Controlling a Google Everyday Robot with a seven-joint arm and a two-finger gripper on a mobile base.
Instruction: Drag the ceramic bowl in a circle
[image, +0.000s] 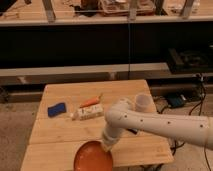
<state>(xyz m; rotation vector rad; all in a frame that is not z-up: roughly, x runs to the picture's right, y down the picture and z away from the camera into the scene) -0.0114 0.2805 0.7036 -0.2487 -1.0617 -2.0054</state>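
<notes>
The orange-red ceramic bowl (93, 156) sits at the front edge of the wooden table (60, 130), left of centre, partly cut off by the bottom of the view. My white arm reaches in from the right across the table. My gripper (107, 144) points down at the bowl's right rim and touches it. The wrist hides where the gripper meets the rim.
A blue sponge (57, 109) lies at the left. A small orange carrot (90, 102) and a white tube-like packet (88, 113) lie mid-table. A pale cup (143, 102) stands at the right rear. Dark shelving runs behind the table.
</notes>
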